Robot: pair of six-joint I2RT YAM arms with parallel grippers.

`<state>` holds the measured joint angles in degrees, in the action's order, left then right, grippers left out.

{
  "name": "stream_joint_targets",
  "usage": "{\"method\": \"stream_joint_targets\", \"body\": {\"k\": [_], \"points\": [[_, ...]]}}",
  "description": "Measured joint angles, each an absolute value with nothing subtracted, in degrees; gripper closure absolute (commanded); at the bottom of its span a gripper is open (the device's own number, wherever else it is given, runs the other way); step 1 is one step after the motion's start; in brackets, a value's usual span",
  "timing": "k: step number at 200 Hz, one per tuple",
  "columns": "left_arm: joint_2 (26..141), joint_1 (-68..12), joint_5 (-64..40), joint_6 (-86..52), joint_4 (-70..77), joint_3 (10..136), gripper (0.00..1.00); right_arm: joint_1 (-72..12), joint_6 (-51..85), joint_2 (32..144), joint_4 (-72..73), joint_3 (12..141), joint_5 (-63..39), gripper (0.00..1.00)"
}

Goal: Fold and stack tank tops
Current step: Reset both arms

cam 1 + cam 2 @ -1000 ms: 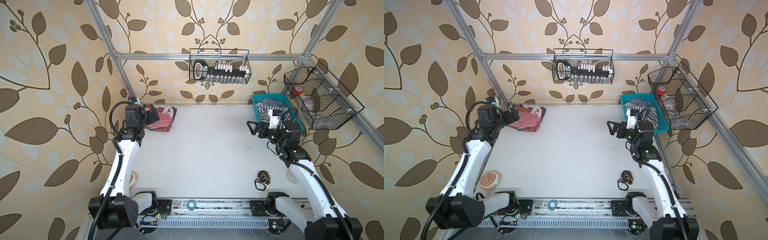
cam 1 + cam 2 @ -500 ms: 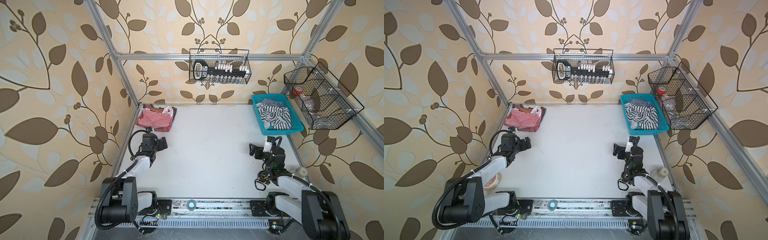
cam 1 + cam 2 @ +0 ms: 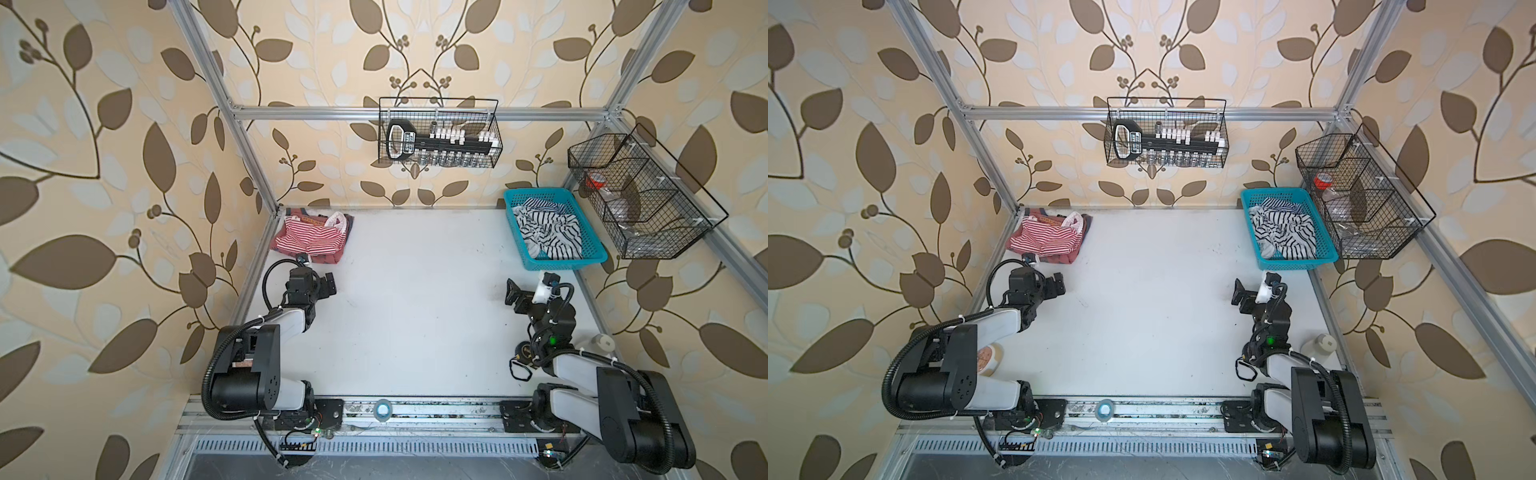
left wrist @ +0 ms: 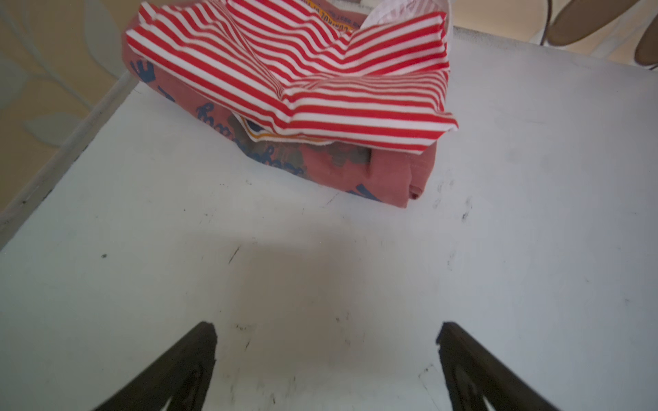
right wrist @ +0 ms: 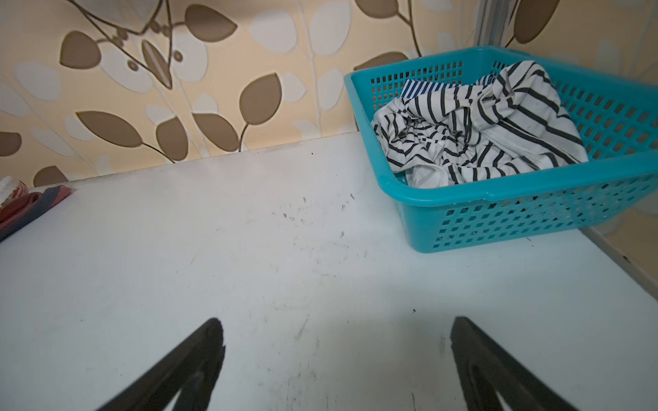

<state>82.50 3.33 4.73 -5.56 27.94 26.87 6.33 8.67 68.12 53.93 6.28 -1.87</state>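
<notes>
Kim: Both arms have pulled back since a sec ago. Left gripper (image 3: 329,285) was up at the folded pile and right gripper (image 3: 512,291) was at the turquoise plastic lattice basket (image 3: 561,262). Now both hang over bare white table (image 3: 415,316).

Lee: Jaws?

Kim: Both spread wide, nothing btwn them. Right one sits just short of the basket's near wall, not touching. Left one is well apart from the basket, over by the pile.

Lee: Tank tops?

Kim: Stacked in the far corner opposite the basket, well away from it. Red-and-white striped cloth tank top (image 4: 302,82) lies on top of the dusty red cloth tank top (image 4: 391,170), whose folded edge peeks out below.

Lee: Which way does it point?

Kim: Long axis runs approx along the back wall, i.e. aimed at the basket. White-trimmed opening (image 3: 338,218) is at the end nearer the basket.

Lee: Any writing?

Kim: Orange neck label (image 4: 338,17) has dark print, too small to read. Navy script graphic (image 4: 270,156) on the dusty red one is half covered and upside down, so can't make it out.

Lee: Room to move?

Kim: Wide bare table btwn pile and basket. Pile's side away from the basket sits tight against the aluminium frame rail (image 3: 262,245). Basket's outer side hugs the table edge, w/ black-and-white striped cloth (image 5: 480,131) crumpled inside.
</notes>
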Motion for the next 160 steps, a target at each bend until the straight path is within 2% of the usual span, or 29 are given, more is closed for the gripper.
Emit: {"method": "stream_joint_targets", "body": {"k": [72,98,160], "points": [[84.9,3.4,5.4,-4.9,32.9,25.1,0.01,5.8,6.0,77.2,62.5,6.8,-6.3,0.0],[85.0,3.4,5.4,-4.8,32.9,25.1,0.01,2.3,3.6,77.9,59.7,8.4,-5.6,0.0],[86.0,3.3,5.0,-4.3,35.4,24.4,0.01,0.9,2.5,77.8,58.7,8.9,-1.0,0.0]]}}
